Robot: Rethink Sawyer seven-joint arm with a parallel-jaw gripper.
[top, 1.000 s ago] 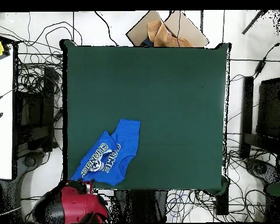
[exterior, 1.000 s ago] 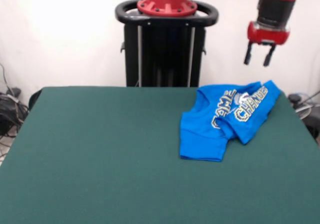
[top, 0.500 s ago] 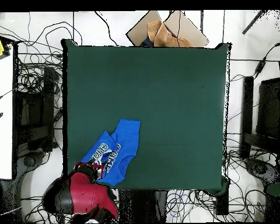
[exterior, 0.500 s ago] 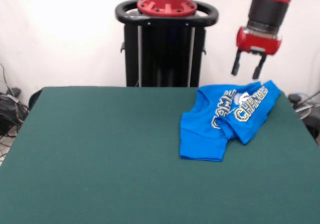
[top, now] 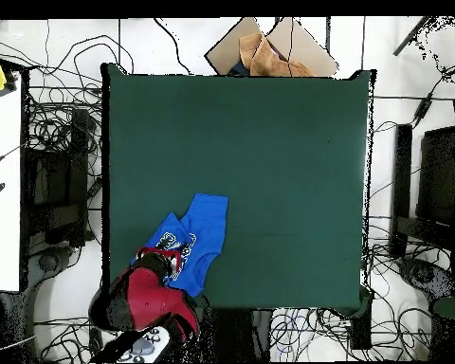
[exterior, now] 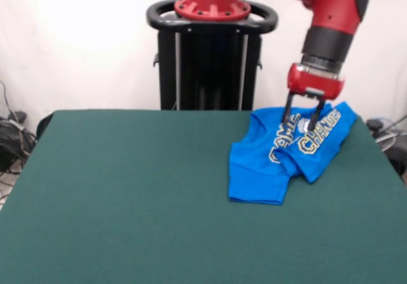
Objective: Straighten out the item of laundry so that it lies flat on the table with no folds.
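Fingers: 2 black prongs, spread apart with blue cloth showing between them, nothing clamped; tips down at the printed part of the shirt, contact not clear.
Gripper: pointing down at a slant from a red wrist, over the shirt's far part in the front view; in the overhead view it is mostly hidden under the arm.
Arm: red and black, reaching in over the worktop's edge next to the robot base and covering the shirt's corner end in the overhead view.
T-shirt: bright blue, crumpled and folded over itself, not flat; white-and-yellow letters "GAME" and "CHANGER" bent across the folds.
T-shirt's long axis: diagonal in the overhead view, from the worktop's corner by the robot toward the middle; 1 plain blue end points inward.
T-shirt's place: on the worktop, in the corner region near the base, well apart from the other 3 corners.
Worktop: dark green cloth, far larger than the shirt.
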